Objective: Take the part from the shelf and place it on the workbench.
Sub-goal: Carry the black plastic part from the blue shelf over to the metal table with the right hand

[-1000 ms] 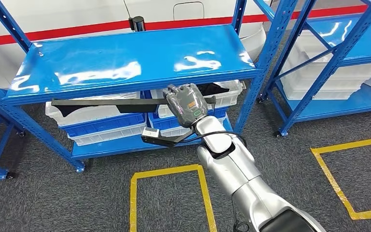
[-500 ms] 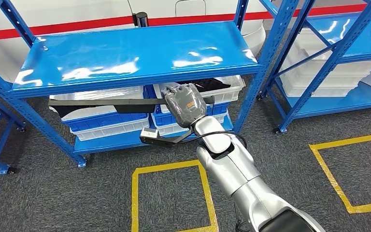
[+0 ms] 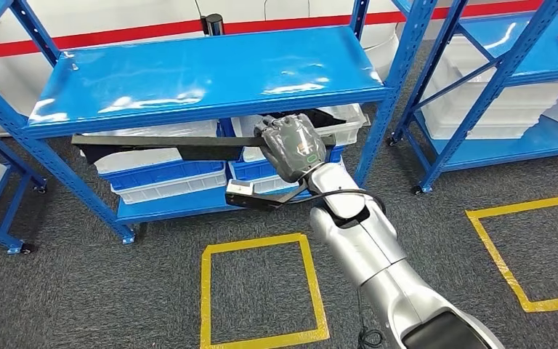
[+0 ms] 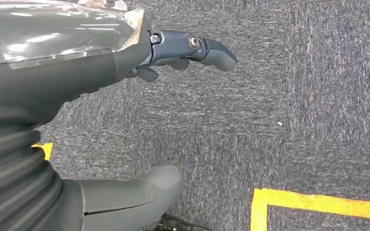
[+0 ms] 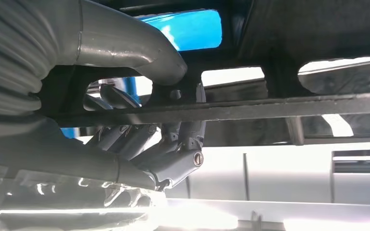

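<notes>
Here the right robot hand (image 3: 294,145) gripped the long black part (image 3: 189,149) at the shelf (image 3: 189,73) front edge, above the bins; the left robot hand (image 4: 125,96) hung open. Withdrawing level would avoid snagging the uprights.

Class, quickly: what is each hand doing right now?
Left hand: open, holding nothing.
Right hand: holding the long black part.

A warehouse-like workshop: blue steel shelving (image 3: 189,80) stocked with plastic bins (image 3: 163,182), yellow floor tape (image 3: 261,291) marking grey carpet.
</notes>
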{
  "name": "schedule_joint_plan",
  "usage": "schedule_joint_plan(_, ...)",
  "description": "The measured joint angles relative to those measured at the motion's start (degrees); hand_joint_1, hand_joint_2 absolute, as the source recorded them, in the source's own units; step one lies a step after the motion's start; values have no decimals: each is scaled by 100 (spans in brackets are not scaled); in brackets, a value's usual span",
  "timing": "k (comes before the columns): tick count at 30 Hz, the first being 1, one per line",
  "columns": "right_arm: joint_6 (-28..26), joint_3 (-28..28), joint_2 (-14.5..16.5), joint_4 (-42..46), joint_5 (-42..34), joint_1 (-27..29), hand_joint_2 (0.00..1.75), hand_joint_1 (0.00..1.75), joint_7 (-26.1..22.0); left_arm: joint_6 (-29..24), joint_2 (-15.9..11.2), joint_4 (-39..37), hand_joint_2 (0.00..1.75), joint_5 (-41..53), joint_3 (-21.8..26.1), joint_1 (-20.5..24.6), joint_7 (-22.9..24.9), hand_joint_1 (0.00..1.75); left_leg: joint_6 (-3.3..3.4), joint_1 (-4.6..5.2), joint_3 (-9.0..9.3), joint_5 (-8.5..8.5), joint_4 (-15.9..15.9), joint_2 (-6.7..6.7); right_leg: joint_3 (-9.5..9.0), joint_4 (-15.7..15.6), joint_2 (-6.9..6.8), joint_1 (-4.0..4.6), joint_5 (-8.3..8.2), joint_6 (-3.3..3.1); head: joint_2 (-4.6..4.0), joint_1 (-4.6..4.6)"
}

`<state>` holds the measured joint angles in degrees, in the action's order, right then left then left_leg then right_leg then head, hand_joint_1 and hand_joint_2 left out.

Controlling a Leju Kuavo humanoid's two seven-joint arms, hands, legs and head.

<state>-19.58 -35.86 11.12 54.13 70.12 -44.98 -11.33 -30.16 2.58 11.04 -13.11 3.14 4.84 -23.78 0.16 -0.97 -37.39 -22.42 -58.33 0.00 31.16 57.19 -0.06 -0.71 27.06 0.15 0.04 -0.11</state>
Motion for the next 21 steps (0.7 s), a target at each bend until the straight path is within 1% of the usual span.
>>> schedule_joint_plan(1, 4, 3, -16, 3, -8, 10, 175, 171, -3, 2, -4, 0, 175, 2, 1, -1, -3, 0, -27, -13, -76, -143, -169, -3, 19, -10, -4, -29, -38, -42, 0, -8)
schedule_joint_plan(2, 3, 2, -34, 2, -16, 31, 175, 171, -7, 3, -8, 0, 175, 7, 1, -1, -5, 0, -53, -27, -191, -350, -448, -6, 45, -14, -8, -46, -72, -76, 0, -16)
schedule_joint_plan(3, -3, 0, -53, -1, -19, 68, 175, 171, -11, 5, -8, 0, 175, 16, 1, -2, -8, 0, -80, -30, -335, -588, -823, -8, 81, -12, -12, -37, -99, -97, 0, -26)
schedule_joint_plan(4, -12, -3, -73, -8, -20, 112, 175, 171, -15, 7, -10, 0, 175, 26, 1, -3, -9, 0, -105, -34, -474, -786, -1199, -8, 116, -10, -15, -29, -122, -105, 0, -32)
schedule_joint_plan(5, -17, -7, -92, -22, -20, 159, 175, 171, -18, 6, -11, 0, 175, 35, 1, -4, -8, 0, -120, -35, -555, -897, -1464, -8, 154, -4, -17, -21, -147, -106, 0, -32)
schedule_joint_plan(6, -20, -12, -108, -42, -23, 200, 175, 171, -22, 3, -14, 0, 175, 41, 1, -4, -7, 0, -126, -36, -544, -912, -1544, -7, 191, 5, -17, -16, -168, -100, 0, -33)
schedule_joint_plan(7, -20, -18, -117, -65, -34, 227, 175, 171, -31, -3, -16, 0, 175, 43, 2, -4, -5, 0, -121, -36, -411, -825, -1388, -7, 226, 18, -15, -13, -184, -93, 0, -33)
schedule_joint_plan(8, -20, -25, -119, -86, -48, 242, 175, 171, -41, -11, -20, 1, 175, 43, 4, -3, -4, 0, -103, -36, -170, -676, -1040, -6, 255, 35, -11, -12, -197, -82, 0, -36)
schedule_joint_plan(9, -20, -30, -110, -101, -66, 244, 175, 171, -51, -20, -27, 1, 175, 43, 7, 1, -4, 0, -75, -33, 93, -565, -627, -8, 274, 51, -8, -8, -206, -68, 0, -38)
schedule_joint_plan(10, -20, -34, -100, -114, -86, 236, 175, 171, -58, -26, -33, 2, 175, 42, 11, 5, -4, 0, -41, -19, 300, -476, -290, -12, 289, 64, -6, 9, -216, -50, 0, -36)
schedule_joint_plan(11, -20, -38, -85, -127, -104, 225, 175, 171, -62, -30, -39, 2, 175, 39, 16, 9, -4, 0, -5, -1, 423, -436, -82, -15, 301, 70, -6, 21, -230, -27, 0, -38)
schedule_joint_plan(12, -20, -43, -67, -141, -122, 213, 175, 171, -66, -32, -45, 2, 175, 31, 20, 10, -2, 0, 28, 20, 450, -438, -14, -18, 311, 68, -8, 30, -247, 1, 0, -34)
schedule_joint_plan(13, -20, -49, -50, -159, -138, 198, 175, 171, -68, -34, -51, 2, 175, 18, 25, 9, 2, 0, 61, 40, 436, -407, -12, -19, 320, 58, -10, 36, -269, 36, 0, -34)
schedule_joint_plan(14, -18, -57, -29, -178, -151, 183, 175, 171, -71, -36, -55, 2, 175, 4, 29, 7, 7, 0, 103, 30, 431, -367, 18, -12, 336, 57, -10, 38, -279, 70, 0, -36)
schedule_joint_plan(15, -16, -65, -10, -195, -163, 165, 175, 171, -72, -38, -56, 2, 175, -10, 33, 7, 10, 0, 146, 23, 426, -319, 62, -3, 371, 92, -8, 42, -251, 95, 0, -32)
schedule_joint_plan(16, -14, -73, 4, -212, -173, 141, 175, 171, -73, -38, -57, 2, 175, -20, 42, 8, 10, 0, 193, 13, 415, -267, 104, 7, 444, 228, -6, 47, -155, 103, 0, -26)
schedule_joint_plan(17, -11, -81, 15, -231, -181, 116, 175, 171, -73, -39, -55, 2, 175, -30, 56, 9, 9, 0, 232, 2, 393, -215, 141, 16, 567, 493, -4, 48, 6, 95, 0, -17)
schedule_joint_plan(18, -10, -89, 20, -250, -187, 97, 175, 171, -74, -39, -56, 2, 175, -40, 71, 6, 7, 0, 253, 10, 353, -179, 148, 19, 728, 883, -3, 35, 212, 82, 0, -9)
schedule_joint_plan(19, -8, -96, 21, -273, -191, 84, 175, 171, -74, -39, -58, 2, 175, -49, 87, 1, 4, 0, 265, 12, 305, -146, 145, 18, 882, 1292, -3, 23, 399, 82, 0, 0)
schedule_joint_plan(20, -5, -101, 20, -299, -193, 80, 175, 171, -74, -38, -58, 2, 175, -57, 102, -6, 1, 0, 262, 14, 259, -113, 143, 16, 969, 1567, -3, 10, 510, 105, 0, 5)
schedule_joint_plan(21, -2, -107, 22, -325, -193, 78, 175, 171, -74, -38, -56, 2, 175, -60, 110, -12, -3, 0, 251, 14, 217, -82, 138, 13, 940, 1621, -3, -3, 529, 147, 0, 9)
